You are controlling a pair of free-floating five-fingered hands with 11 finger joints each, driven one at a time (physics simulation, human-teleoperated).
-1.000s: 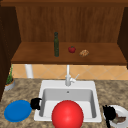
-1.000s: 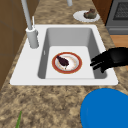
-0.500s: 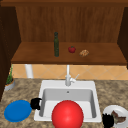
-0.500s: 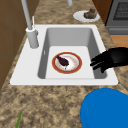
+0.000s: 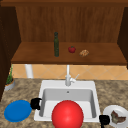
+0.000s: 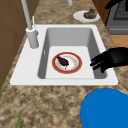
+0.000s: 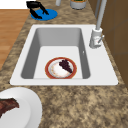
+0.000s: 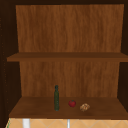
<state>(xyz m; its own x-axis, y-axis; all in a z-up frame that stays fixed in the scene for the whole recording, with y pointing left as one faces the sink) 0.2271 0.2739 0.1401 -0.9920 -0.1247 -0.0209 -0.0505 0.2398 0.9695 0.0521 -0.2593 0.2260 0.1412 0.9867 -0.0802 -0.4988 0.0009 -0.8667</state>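
- Only the right hand has moved a little since the earlier frames: the left hand, the plates and the red ball sit where they did a second ago.
- Left hand (image 5: 35, 103) hangs at the left rim of the sink (image 5: 45, 85), between the basin and the blue plate (image 5: 17, 110). From the left side I see it (image 6: 110, 60) over the sink's front rim, fingers (image 6: 96, 61) loosely spread and drooping toward the basin, holding nothing.
- From the right side the same hand (image 7: 36, 8) shows above the blue plate (image 7: 48, 15), fingers slack and pointing down.
- Right hand (image 5: 104, 120) hovers at the front right corner of the sink, just beside the white plate (image 5: 110, 111). I cannot tell how its fingers stand.
- White plate rests on the surface (image 5: 25, 87) right of the sink and carries a brown piece of food (image 5: 117, 117).
- Red-rimmed plate (image 6: 78, 62) lies flat on the sink floor, with a dark purple bit of food (image 6: 62, 60) on it; the left hand is near but not touching.
- Red ball (image 5: 67, 115) blocks the front view of the basin's near part.
- Faucet (image 5: 68, 78) stands at the back rim of the sink.
- Shelf (image 8: 37, 108) above carries a green bottle (image 8: 56, 98), upright, a tomato (image 8: 72, 103) and a brown lump (image 8: 84, 107), in a row, apart from each other.
- Potted plant (image 5: 9, 81) stands at the far left of the surface.
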